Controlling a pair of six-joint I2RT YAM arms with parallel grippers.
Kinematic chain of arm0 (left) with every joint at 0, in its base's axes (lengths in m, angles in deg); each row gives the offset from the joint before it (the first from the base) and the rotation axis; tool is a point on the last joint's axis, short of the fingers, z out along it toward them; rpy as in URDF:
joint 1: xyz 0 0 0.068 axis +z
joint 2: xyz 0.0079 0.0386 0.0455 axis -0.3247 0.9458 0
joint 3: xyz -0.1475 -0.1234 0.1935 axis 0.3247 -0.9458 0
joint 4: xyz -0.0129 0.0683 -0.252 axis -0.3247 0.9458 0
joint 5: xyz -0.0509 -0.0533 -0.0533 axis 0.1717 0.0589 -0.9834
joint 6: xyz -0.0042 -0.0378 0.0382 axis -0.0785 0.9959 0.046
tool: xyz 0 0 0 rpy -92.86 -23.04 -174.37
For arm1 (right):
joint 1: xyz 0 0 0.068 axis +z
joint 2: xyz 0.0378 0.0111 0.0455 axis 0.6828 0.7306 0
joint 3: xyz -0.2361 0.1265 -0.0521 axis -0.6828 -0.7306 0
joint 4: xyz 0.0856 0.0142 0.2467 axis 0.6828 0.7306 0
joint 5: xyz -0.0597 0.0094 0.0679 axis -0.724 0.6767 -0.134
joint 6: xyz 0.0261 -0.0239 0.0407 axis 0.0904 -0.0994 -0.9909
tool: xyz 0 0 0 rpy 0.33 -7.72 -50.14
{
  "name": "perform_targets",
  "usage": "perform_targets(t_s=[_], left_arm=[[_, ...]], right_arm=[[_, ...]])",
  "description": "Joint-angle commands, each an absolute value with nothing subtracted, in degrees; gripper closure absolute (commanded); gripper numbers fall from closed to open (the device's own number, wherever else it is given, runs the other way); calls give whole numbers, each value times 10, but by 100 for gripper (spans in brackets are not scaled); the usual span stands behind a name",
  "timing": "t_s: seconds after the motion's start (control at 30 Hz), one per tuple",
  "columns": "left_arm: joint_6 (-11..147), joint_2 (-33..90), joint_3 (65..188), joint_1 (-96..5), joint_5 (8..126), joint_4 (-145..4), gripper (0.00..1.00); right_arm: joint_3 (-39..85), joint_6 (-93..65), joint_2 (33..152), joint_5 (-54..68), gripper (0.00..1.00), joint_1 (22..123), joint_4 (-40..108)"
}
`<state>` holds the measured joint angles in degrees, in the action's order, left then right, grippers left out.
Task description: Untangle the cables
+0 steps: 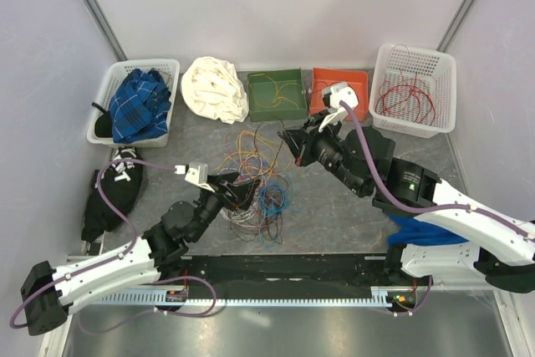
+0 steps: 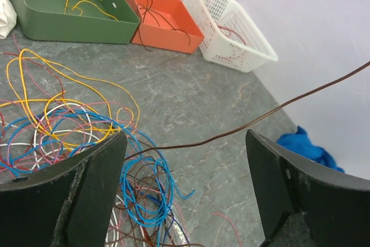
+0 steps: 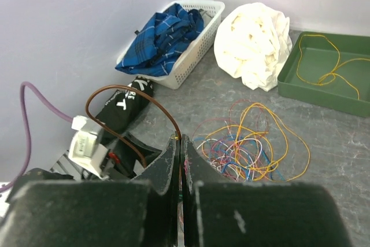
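The cables (image 1: 255, 181) lie in a loose tangle of orange, yellow, blue, pink and white loops at the table's middle. My right gripper (image 1: 291, 141) hangs just right of and beyond the tangle. In the right wrist view its jaws (image 3: 180, 141) are shut on a brown cable (image 3: 115, 89) that arches up and left from the fingertips. That brown cable (image 2: 231, 133) runs slack through the gap of my left gripper (image 2: 185, 160), touching neither finger. The left gripper (image 1: 242, 190) stands open over the tangle's near side, above blue and brown loops (image 2: 144, 189).
Along the back stand a white basket (image 1: 104, 102) of blue cloth, a white cloth (image 1: 213, 89), a green tray (image 1: 251, 94) with a yellow cable, an orange tray (image 1: 359, 81) and a white basket (image 1: 443, 94) of red cables. A black cloth (image 1: 117, 194) lies left, a blue cloth (image 1: 422, 232) right.
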<state>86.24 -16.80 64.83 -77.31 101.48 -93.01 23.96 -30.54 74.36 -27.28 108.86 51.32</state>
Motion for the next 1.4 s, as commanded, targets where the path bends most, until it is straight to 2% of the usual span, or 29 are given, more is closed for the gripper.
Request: perform_targets(t_s=[0.0, 0.2, 0.3, 0.4, 0.5, 0.53, 0.6, 0.77, 0.83, 0.87, 0.9, 0.93, 1.03, 1.13, 1.37], left_arm=[[805, -126, 686, -773, 1001, -977, 9], [798, -71, 695, -773, 997, -1005, 9], [795, -39, 705, -773, 1007, -1010, 16], [781, -10, 722, -773, 1007, -1021, 30], [758, 6, 749, -774, 1003, -1028, 56], [750, 10, 767, -773, 1002, -1020, 76], [726, 8, 808, -773, 1004, -997, 98], [722, -17, 935, -773, 1026, -833, 98], [723, -14, 1023, -772, 1028, -777, 98], [721, -4, 1055, -772, 1027, -726, 98], [718, 4, 1114, -772, 1024, -707, 98], [715, 12, 1143, -772, 1013, -686, 98], [703, 48, 1247, -773, 988, -622, 98], [693, 82, 1320, -772, 978, -587, 98], [661, 135, 1413, -772, 962, -564, 98]], right_arm=[[305, -290, 742, -263, 100, 1092, 530], [344, -278, 742, -254, 100, 1092, 548], [345, -283, 736, -244, 100, 1092, 549], [341, -285, 728, -238, 100, 1092, 549], [331, -285, 719, -244, 100, 1092, 550], [324, -286, 712, -248, 100, 1092, 551], [309, -286, 698, -261, 100, 1092, 552], [243, -286, 648, -301, 100, 1092, 553], [195, -286, 621, -319, 100, 1092, 553], [179, -285, 613, -319, 96, 1092, 553], [148, -285, 602, -315, 84, 1092, 553], [137, -283, 598, -313, 57, 1092, 555], [103, -285, 588, -319, 31, 1091, 569], [89, -284, 569, -324, 26, 1092, 570], [87, -260, 538, -288, 26, 1092, 529]])
